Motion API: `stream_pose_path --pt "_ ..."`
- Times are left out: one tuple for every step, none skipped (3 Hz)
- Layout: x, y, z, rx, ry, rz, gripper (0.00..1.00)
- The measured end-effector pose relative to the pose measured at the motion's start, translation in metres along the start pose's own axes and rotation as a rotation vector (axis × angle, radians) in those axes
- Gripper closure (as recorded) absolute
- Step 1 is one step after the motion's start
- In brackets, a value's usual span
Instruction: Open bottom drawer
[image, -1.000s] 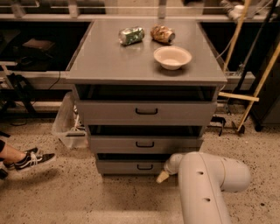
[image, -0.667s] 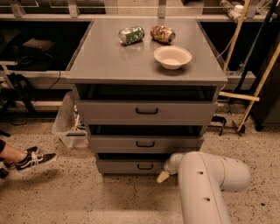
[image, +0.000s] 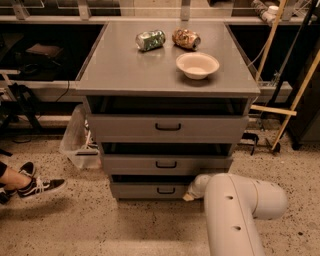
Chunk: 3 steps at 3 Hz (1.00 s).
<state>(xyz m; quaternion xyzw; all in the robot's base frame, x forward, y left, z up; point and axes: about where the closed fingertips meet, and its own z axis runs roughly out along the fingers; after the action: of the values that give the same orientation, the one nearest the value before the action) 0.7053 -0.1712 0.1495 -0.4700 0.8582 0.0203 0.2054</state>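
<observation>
The bottom drawer (image: 145, 190) sits lowest of three beneath the tabletop's (image: 125, 72) front edge. The gripper (image: 190, 193) hangs at the drawer's right end, below the front-right corner, and whether it is apart or together cannot be told. It would do best to shift left onto the small black handle (image: 166, 190), take it squarely and pull straight out from the front edge.
</observation>
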Motion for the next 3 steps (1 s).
stream_pose_path --pt "0.000 0.000 0.000 0.000 0.000 0.000 0.65" --pt "-0.003 -0.002 -0.008 0.000 0.000 0.000 0.88" --pt "-0.005 -0.003 -0.014 0.000 0.000 0.000 1.00"
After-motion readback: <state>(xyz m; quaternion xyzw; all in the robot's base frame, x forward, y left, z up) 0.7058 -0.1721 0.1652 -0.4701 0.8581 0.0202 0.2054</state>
